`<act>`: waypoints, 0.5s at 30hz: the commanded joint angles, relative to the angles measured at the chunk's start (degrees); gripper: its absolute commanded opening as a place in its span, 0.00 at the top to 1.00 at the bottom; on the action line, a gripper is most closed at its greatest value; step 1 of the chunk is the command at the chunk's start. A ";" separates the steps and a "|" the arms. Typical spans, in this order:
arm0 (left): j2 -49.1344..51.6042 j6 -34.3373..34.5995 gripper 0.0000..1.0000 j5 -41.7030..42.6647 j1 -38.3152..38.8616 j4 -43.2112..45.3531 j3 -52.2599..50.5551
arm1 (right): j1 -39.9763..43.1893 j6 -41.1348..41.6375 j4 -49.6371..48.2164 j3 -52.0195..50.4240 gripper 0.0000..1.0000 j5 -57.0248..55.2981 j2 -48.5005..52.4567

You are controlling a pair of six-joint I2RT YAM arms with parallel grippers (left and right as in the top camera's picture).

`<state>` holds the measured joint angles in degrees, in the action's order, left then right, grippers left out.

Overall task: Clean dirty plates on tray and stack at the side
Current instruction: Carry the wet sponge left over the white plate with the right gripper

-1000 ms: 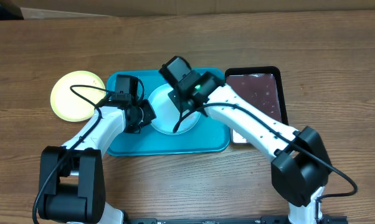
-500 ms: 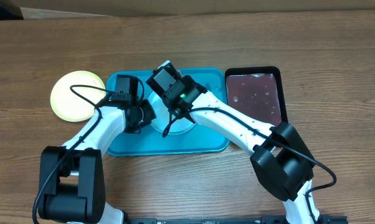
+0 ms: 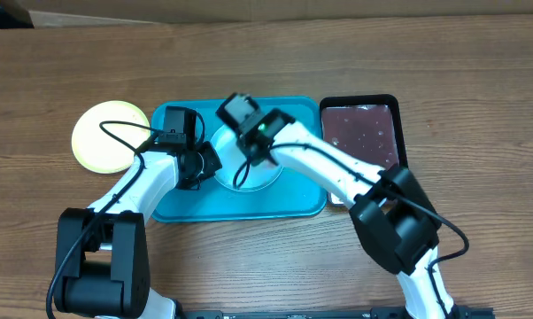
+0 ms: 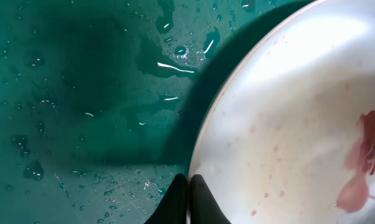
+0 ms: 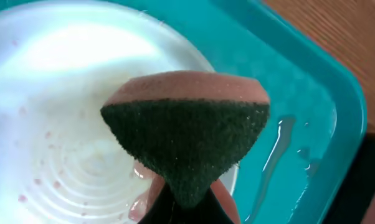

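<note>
While I am scrubbing: my right jaws are clamping tight on the sponge (image 5: 184,137), its dark scouring face hanging over the white plate (image 5: 69,93).
Left jaws: pressing almost together at the white plate's left rim, one finger seemingly outside it and one inside, pinning it on the tray (image 4: 81,93).
What is changing: over the last second my right arm is lowering the sponge onto the plate, while my left arm is staying put.
Plate's place: lying in the middle of the turquoise tray, with water droplets beside it.
Dirt: a red-brown smear (image 4: 362,162) and faint pink specks are showing on the plate.
Meaning for the task: I am judging this a wiping stroke under way, with more passes needed over the smear.
Stack: the yellow-green plate (image 3: 107,135) is sitting on the worktop (image 3: 479,71) just beside the tray's left end; the pale blue one I am not seeing.
</note>
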<state>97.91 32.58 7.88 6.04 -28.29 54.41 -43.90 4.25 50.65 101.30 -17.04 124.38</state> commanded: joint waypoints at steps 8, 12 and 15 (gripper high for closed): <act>1.09 -0.87 0.96 0.17 0.76 0.31 -0.70 | 4.85 4.31 3.93 8.22 0.97 9.09 -0.46; 1.09 -0.92 0.96 0.48 0.76 0.28 -0.70 | 4.55 4.31 4.07 8.17 0.96 7.61 0.76; 1.09 -1.38 0.96 0.46 0.74 0.28 -0.70 | 4.33 4.35 4.61 8.15 0.96 7.19 2.38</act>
<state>97.91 32.56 7.92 6.04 -28.23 54.39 -39.16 7.94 55.16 108.42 -9.26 124.77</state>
